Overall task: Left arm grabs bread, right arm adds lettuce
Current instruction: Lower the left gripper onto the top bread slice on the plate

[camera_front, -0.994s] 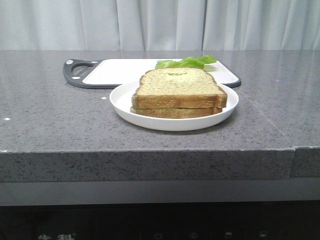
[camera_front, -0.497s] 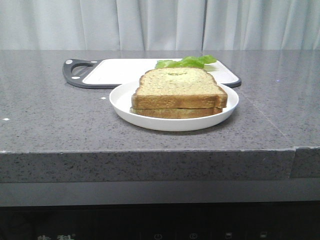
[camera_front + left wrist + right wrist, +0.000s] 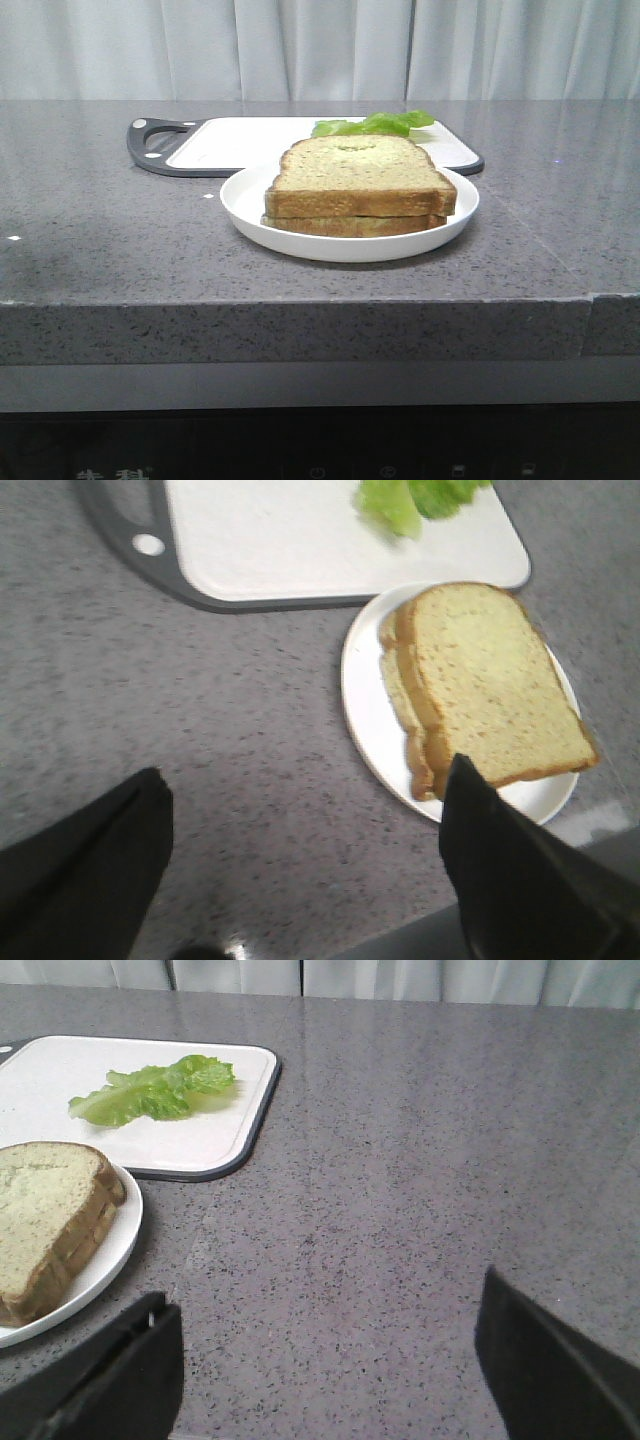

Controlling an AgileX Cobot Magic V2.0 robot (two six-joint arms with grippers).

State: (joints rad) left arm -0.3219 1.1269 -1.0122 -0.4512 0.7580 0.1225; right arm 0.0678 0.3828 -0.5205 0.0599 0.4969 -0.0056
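Note:
Two toast slices are stacked on a white plate [image 3: 245,205]. The upper bread slice [image 3: 360,172] has a pale face with a shallow dimple; it also shows in the left wrist view [image 3: 495,685] and the right wrist view [image 3: 40,1215]. The lettuce [image 3: 375,125] lies on the white cutting board [image 3: 240,143] behind the plate, and shows in the right wrist view [image 3: 155,1088] and the left wrist view [image 3: 415,500]. My left gripper [image 3: 305,800] is open and empty over bare counter, left of the plate. My right gripper [image 3: 325,1320] is open and empty over bare counter, right of the plate. Neither arm shows in the front view.
The cutting board has a dark rim and a handle [image 3: 150,140] at its left end. The grey speckled counter ends in a front edge [image 3: 300,300] close below the plate. A pale curtain hangs behind.
The front view has shifted very slightly; plate, bread and lettuce keep their places.

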